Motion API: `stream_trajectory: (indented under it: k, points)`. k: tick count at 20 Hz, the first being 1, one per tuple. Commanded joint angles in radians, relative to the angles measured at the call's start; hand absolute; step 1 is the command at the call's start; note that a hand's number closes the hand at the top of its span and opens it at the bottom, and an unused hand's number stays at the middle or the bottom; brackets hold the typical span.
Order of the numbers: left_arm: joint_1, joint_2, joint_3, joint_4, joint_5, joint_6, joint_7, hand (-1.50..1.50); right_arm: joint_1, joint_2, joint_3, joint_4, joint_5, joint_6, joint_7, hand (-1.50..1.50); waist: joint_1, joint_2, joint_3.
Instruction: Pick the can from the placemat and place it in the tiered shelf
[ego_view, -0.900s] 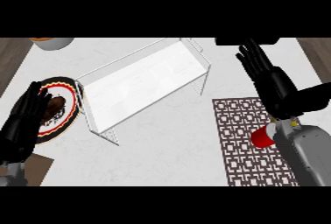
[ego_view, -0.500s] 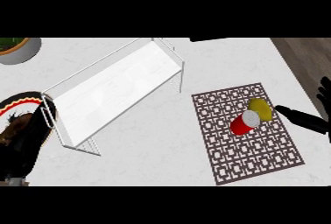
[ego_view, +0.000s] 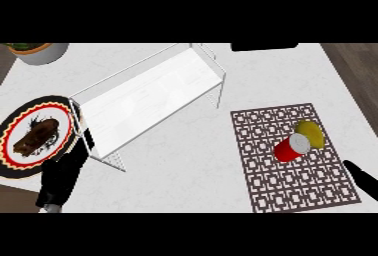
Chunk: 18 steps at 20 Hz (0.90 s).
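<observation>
Can (ego_view: 292, 148) stands on mat (ego_view: 291, 157), upper right part, untouched, yellow item (ego_view: 311, 134) touching it on far side. Shelf (ego_view: 151, 102) sits left of mat, apart from it. Step in hand: right hand drawing back from mat. Right hand (ego_view: 363, 179) shows only as dark tip at mat's right edge, near can but not on it; spread or curled, cannot tell. Left hand (ego_view: 63, 175) lies left of shelf beside plate (ego_view: 15, 127), fingers straight, holding nothing. Next move likely calls for right hand to pull further away, leaving can on mat.
</observation>
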Motion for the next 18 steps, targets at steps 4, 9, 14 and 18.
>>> stream_trajectory:
  k: [4, 9, 14, 18]
  points:
    - [-0.07, -0.037, -0.038, 0.05, -0.03, -0.033, 0.029, 0.0, 0.126, -0.106, 0.143, -0.354, 0.168, -0.013, 0.327, -1.5, 0.065, 0.007, -0.002]
    - [-0.074, -0.058, -0.057, 0.036, -0.047, -0.02, 0.022, 0.0, 0.14, -0.269, 0.222, -0.337, 0.238, 0.139, 0.636, -1.5, 0.09, 0.017, -0.007]
    - [-0.088, -0.043, -0.076, 0.014, -0.066, -0.033, 0.043, 0.0, 0.131, -0.458, 0.23, -0.253, 0.367, 0.292, 0.903, -1.5, 0.128, 0.026, -0.009]
    - [-0.134, -0.071, -0.093, 0.016, -0.08, -0.023, 0.074, 0.0, -0.041, -0.509, 0.255, -0.237, 0.416, 0.411, 1.15, -1.5, 0.159, 0.027, -0.005]
